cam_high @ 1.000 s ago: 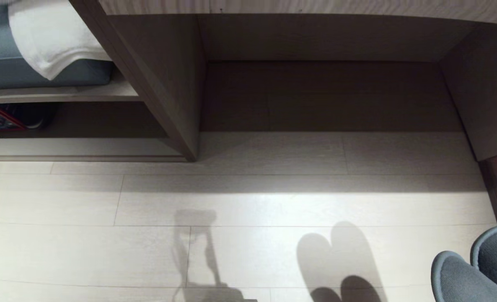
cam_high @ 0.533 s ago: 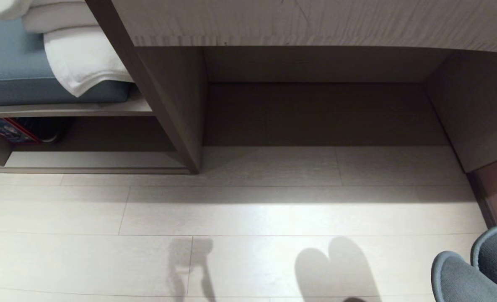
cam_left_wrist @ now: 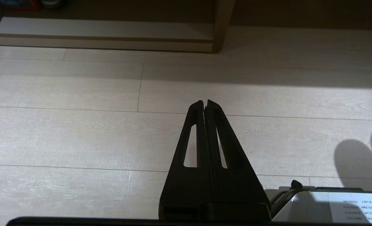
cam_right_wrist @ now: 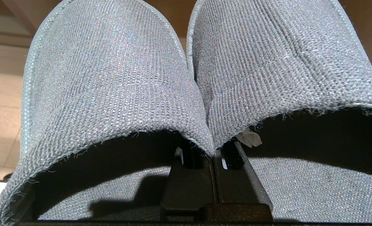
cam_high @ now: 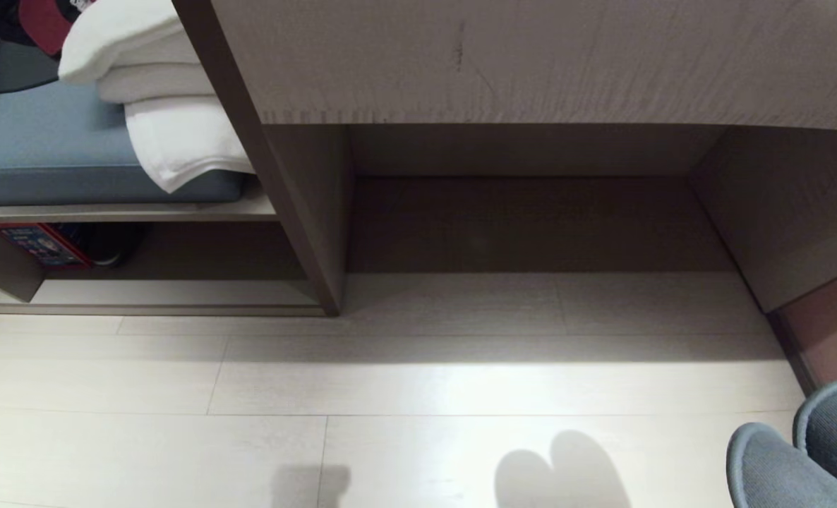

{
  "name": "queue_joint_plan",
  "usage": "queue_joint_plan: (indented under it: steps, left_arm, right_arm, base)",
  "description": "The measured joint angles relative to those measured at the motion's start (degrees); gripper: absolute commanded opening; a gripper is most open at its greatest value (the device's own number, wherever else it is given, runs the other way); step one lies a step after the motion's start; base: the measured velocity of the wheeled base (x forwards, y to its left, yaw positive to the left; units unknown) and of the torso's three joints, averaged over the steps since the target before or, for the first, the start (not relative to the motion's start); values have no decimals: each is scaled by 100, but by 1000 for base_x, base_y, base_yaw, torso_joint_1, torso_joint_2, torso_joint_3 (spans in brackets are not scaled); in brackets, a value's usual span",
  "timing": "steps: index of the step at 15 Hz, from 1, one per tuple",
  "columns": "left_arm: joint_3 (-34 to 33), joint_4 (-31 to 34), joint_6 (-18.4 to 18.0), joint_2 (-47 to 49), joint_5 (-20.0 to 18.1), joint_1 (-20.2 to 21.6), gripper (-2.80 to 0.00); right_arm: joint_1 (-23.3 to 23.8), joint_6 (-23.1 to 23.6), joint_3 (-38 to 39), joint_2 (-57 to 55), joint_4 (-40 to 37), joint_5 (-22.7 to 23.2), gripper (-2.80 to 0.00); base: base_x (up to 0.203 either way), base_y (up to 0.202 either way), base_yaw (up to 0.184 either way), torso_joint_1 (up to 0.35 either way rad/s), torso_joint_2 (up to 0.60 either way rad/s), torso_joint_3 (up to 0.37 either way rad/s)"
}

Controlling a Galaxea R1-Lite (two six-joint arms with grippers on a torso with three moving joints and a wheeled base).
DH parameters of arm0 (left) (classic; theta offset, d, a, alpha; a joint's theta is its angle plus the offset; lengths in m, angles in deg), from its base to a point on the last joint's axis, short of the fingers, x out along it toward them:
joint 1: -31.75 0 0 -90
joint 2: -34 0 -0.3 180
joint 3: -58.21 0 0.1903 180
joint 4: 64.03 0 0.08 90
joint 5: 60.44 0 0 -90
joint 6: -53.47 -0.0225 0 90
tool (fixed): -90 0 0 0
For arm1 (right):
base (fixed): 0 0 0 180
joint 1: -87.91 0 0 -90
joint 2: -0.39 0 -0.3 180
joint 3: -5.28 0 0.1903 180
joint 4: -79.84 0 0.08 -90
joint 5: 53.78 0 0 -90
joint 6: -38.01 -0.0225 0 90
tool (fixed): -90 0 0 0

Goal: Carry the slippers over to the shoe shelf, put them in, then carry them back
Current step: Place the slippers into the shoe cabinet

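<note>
Op: Whole head view slid down since a second ago; camera tilted, furniture stayed put.
Obs: Grippers?
Op: I see left gripper (cam_left_wrist: 205, 103) closed, empty, over floor. Shoe shelf (cam_high: 157, 296) far left. Right gripper (cam_right_wrist: 212, 155) pinches slippers (cam_high: 799, 458).

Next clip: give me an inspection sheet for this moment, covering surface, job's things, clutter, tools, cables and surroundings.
Surface: pale plank floor, bare ahead.
Job's things: grey slippers, side by side, held by their inner edges; shoe shelf low at the left, a red-edged box at its back.
Clutter: white towels on a blue cushion above the shelf.
Tools: right tool shut on the slippers; left tool shut, empty, above the floor.
Cables: nothing seen.
Surroundings: desk kneehole straight ahead.
</note>
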Motion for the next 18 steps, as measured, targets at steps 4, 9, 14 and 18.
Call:
queue_joint_plan:
  steps: [4,9,14,18]
  left_arm:
    - [0,0,1,0,0,0,-280]
    - [0,1,2,0,1,0,-280]
    - [0,1,1,0,-1,0,-280]
    - [0,0,2,0,0,0,-280]
  right_arm:
    - [0,0,0,0,0,0,-280]
    - [0,-2,0,0,0,-1,-280]
    - [-2,-2,0,0,-2,0,-280]
    - [0,0,0,0,-1,0,-280]
  base:
    - [0,0,0,2,0,203]
    - [0,0,0,1,1,203]
    - [0,0,0,1,5,203]
    - [0,0,0,1,1,204]
